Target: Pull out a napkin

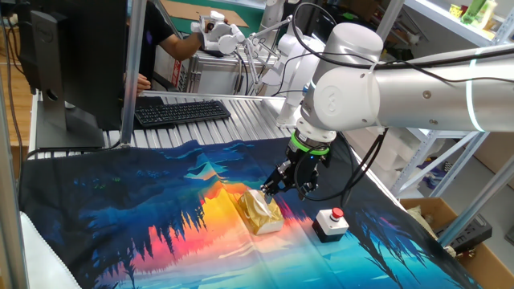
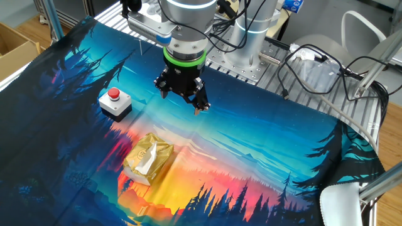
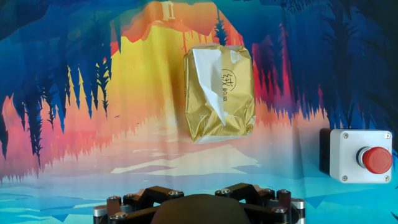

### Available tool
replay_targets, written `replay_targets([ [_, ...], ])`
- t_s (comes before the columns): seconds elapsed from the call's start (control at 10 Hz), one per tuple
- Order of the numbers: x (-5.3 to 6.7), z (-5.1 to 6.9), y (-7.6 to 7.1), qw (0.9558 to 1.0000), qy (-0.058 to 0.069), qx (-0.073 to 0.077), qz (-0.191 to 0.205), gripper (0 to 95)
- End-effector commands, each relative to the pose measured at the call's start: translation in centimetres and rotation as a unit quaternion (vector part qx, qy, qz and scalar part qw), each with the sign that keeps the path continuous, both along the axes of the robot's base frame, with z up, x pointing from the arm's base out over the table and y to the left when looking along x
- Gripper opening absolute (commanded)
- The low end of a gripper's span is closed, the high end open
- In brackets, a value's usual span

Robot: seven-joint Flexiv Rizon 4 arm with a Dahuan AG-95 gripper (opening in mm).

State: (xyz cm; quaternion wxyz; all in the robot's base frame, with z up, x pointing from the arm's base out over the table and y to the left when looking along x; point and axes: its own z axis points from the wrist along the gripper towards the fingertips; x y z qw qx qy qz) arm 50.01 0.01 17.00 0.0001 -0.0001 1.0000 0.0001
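Counter: ribbed metal surface, largely covered by a printed cloth showing dark forest silhouettes against an orange, pink and teal sky; the cloth lies flat with light creases. Arm: white, jointed, reaching in over the cloth with a green ring above the wrist. Keyboard: black, on the bare ribbed part of the counter beyond the cloth's far edge, beside a dark monitor. Tool: black, two-fingered, hanging in the air above the cloth, holding nothing; in one fixed view its tips stand just above the gold pack's far end, while the other fixed view shows it well apart from the pack, over the blue band of the print; the fingers are spread open, and the hand view shows them well apart. Gold pack: shiny, crumpled, rectangular, lying flat on the orange part of the cloth. Grey box: small, with a red button on top, sitting on the cloth near the pack but apart from it. Napkin: white tissue showing through the slit along the top face of the gold pack, sticking up out of it, a loose creased piece visible.
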Motion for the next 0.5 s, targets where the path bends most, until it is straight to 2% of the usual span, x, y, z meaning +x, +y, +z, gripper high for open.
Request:
replay_targets([
  [0.1, -0.01, 0.0, -0.01, 0.9969, 0.007, -0.026, 0.073, 0.0],
  [0.5, -0.01, 0.0, -0.02, 0.997, 0.008, -0.026, 0.073, 0.0],
])
